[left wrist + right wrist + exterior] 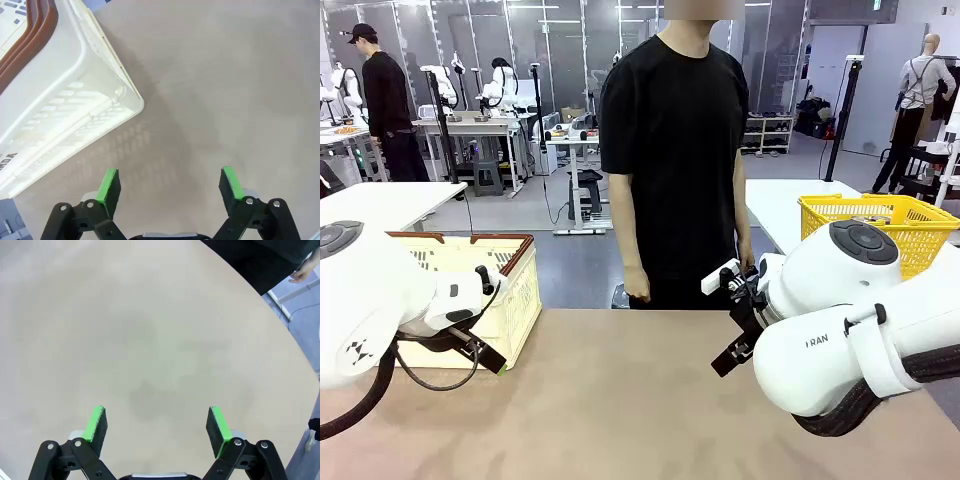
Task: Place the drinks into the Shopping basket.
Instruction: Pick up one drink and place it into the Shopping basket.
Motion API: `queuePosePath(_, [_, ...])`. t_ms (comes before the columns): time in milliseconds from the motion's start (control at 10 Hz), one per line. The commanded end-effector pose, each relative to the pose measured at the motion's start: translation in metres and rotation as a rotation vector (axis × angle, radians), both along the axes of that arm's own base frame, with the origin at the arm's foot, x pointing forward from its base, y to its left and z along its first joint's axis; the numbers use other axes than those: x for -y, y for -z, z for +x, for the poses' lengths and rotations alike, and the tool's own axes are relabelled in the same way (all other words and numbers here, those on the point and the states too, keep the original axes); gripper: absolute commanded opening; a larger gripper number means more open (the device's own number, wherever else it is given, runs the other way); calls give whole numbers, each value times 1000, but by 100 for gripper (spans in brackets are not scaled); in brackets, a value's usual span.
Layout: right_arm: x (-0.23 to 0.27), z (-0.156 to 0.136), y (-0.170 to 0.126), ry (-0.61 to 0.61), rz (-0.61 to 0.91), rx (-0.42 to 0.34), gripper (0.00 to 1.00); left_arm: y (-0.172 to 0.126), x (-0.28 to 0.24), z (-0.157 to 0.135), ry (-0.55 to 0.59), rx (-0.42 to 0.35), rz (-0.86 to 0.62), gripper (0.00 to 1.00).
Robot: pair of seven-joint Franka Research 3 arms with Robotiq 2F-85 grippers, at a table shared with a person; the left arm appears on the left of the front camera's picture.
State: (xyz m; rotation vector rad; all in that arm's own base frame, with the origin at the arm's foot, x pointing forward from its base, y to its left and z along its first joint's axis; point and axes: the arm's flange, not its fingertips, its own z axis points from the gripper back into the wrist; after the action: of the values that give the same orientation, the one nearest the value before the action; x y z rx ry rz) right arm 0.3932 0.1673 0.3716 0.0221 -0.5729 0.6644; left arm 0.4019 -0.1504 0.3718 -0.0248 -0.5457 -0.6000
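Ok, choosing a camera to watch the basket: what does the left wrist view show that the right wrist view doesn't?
Left wrist view: the Shopping basket, its cream lattice corner and red-brown rim, near the open left gripper. Right wrist view: a person's hand beyond the curved edge of the table, past the open right gripper. Both: bare tan table surface.

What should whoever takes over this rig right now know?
Hands: left hand open, holding nothing, over the table next to a corner of the Shopping basket. The right hand is open, holding nothing, over the tabletop.
Things: the Shopping basket sits on the robot's left side of the table; its inside is hidden.
The person stands at the far edge, arms down.
Done: no drinks confirmed in the basket.
Left: likely all the drinks are yet to be picked up and placed.
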Motion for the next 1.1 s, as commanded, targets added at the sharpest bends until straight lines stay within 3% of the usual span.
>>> queuePosePath(0, [0, 0, 0, 0, 0, 0, 100, 0, 0, 0, 0, 0, 0, 100])
queuePosePath(1000, [0, 0, 0, 0, 0, 0, 100, 0, 0, 0, 0, 0, 0, 100])
